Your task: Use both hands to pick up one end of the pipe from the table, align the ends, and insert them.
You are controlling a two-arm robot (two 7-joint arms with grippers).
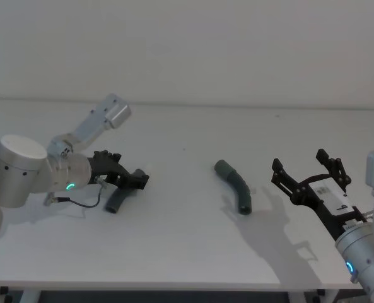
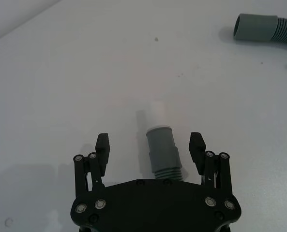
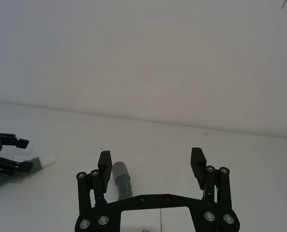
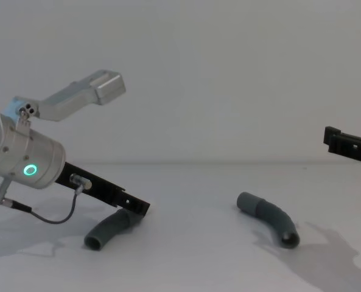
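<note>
Both grippers gape: the left gripper [image 2: 150,141] straddles the white-tipped piece [image 2: 162,147] on the desk [image 1: 187,252], left of the collared piece [image 1: 236,186]; the right gripper [image 3: 151,157] hovers right of it.

Robotics lab or test cell, by the look. Plain matte white table [image 1: 187,252] over the lower 2/3 of head view, plain white wall [image 1: 237,44] across the top. Silver left arm [image 1: 23,170] w/ green status ring at left edge, right arm [image 1: 366,252] at bottom-right corner. Thin black cable [image 1: 79,204] loose by the left wrist.
</note>
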